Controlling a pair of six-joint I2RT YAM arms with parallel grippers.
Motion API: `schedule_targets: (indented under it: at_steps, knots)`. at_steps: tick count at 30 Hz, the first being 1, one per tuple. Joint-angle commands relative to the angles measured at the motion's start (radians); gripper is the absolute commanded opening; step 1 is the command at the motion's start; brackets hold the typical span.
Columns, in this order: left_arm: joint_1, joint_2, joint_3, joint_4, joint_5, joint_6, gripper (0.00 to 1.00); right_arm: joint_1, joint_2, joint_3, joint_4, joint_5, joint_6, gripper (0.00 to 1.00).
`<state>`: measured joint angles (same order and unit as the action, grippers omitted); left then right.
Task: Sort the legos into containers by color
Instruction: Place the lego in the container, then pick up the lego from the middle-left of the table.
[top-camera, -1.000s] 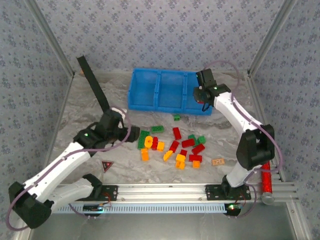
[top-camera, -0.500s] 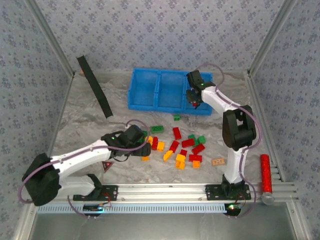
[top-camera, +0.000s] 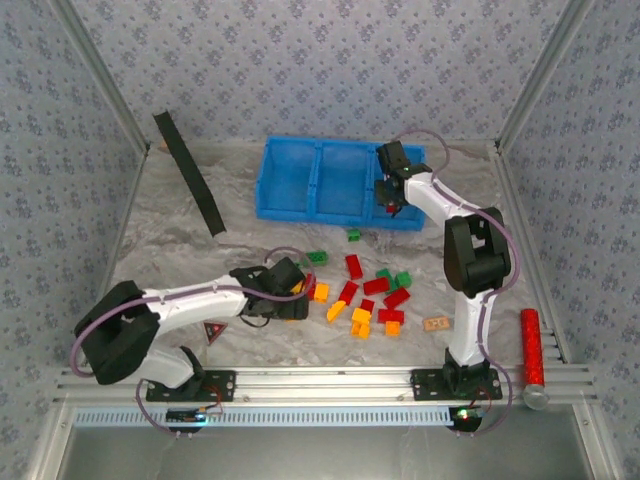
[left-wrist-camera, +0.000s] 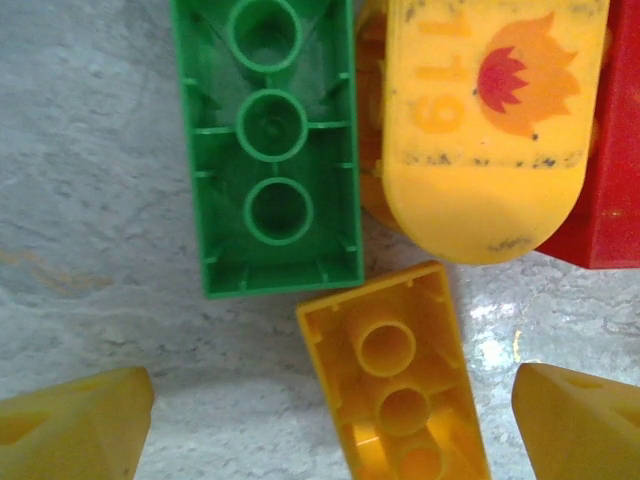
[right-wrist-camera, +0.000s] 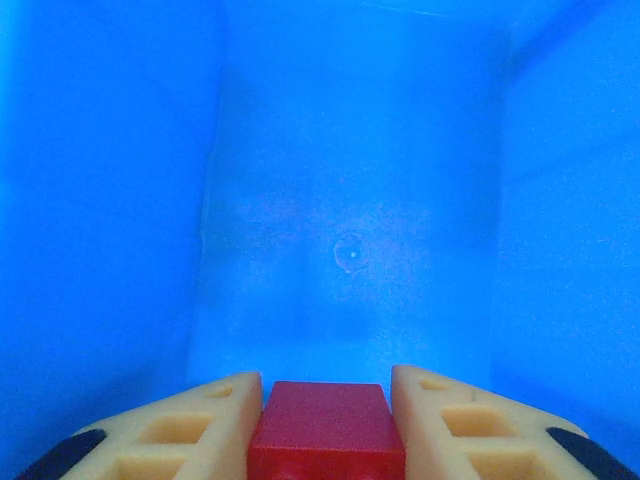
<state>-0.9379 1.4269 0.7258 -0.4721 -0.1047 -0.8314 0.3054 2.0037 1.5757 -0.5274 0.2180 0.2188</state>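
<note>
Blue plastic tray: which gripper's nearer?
Right. The right gripper is over the right compartment of the blue plastic tray, gripping a red plastic brick; the left gripper is down at the loose brick pile.

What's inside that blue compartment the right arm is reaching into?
The right compartment shows a bare blue floor. The right gripper holds a red brick over it; the floor under brick and fingers is hidden.

Left gripper (top-camera: 292, 284), formerly off the front-left corner of the blue tray (top-camera: 300, 214), now hangs low over the legos (top-camera: 376, 286) in front of it; right gripper (top-camera: 391, 204), clamping a red lego (right-wrist-camera: 326, 430), sits slightly further left over the tray's right compartment (right-wrist-camera: 350, 200).
</note>
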Motion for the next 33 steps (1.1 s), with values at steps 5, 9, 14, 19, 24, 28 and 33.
schedule_targets:
  at_steps: [5,9,14,19,24,28,33]
  knots:
    - [-0.021,0.082,0.041,0.028,0.016,-0.046,0.84,-0.009,0.001,0.007,-0.001,-0.021,-0.027,0.47]
    - [-0.025,0.104,0.042,0.033,0.025,-0.057,0.7,-0.012,-0.021,-0.003,-0.002,-0.029,-0.033,0.49]
    - [-0.03,0.11,0.045,0.028,0.029,-0.062,0.5,-0.007,-0.085,-0.044,-0.003,-0.034,-0.036,0.49]
    - [-0.033,0.095,0.047,0.007,0.031,-0.054,0.36,0.004,-0.248,-0.177,-0.016,-0.035,-0.003,0.52]
    - [-0.033,0.041,0.07,-0.063,0.024,-0.023,0.28,0.017,-0.476,-0.373,-0.048,-0.057,0.076,0.54]
    - [-0.032,-0.028,0.147,-0.158,-0.018,0.025,0.27,0.03,-0.669,-0.576,-0.069,-0.095,0.173,0.56]
    - [0.006,-0.042,0.326,-0.201,-0.069,0.144,0.27,0.054,-0.95,-0.782,-0.144,-0.105,0.318,0.62]
